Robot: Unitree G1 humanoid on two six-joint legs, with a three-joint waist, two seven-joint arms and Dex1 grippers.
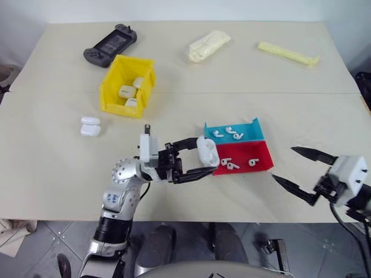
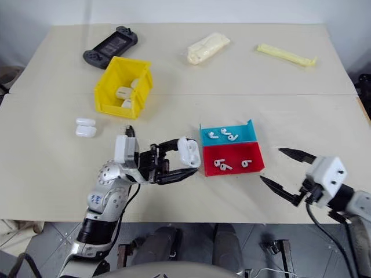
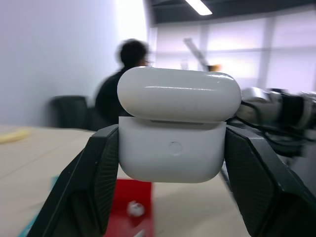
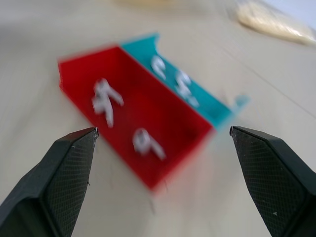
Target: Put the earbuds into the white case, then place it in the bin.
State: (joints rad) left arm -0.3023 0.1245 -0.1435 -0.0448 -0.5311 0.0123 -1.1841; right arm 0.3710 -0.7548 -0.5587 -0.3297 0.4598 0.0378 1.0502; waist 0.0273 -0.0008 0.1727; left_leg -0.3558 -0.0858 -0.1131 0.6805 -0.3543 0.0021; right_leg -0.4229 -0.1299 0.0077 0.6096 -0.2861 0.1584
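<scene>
1. The left gripper (image 1: 198,156) clamps the white case (image 1: 207,152), lid ajar, just beside the red tray (image 1: 262,156).
2. The right gripper (image 1: 294,168), spread wide and empty, points at the earbuds (image 1: 229,165) there; it is nearer.

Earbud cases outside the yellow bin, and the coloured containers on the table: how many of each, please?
white cases outside the yellow bin: 2 (one held, one lying loose)
yellow bin: 1
blue tray: 1
red tray: 1
Total: 5
</scene>
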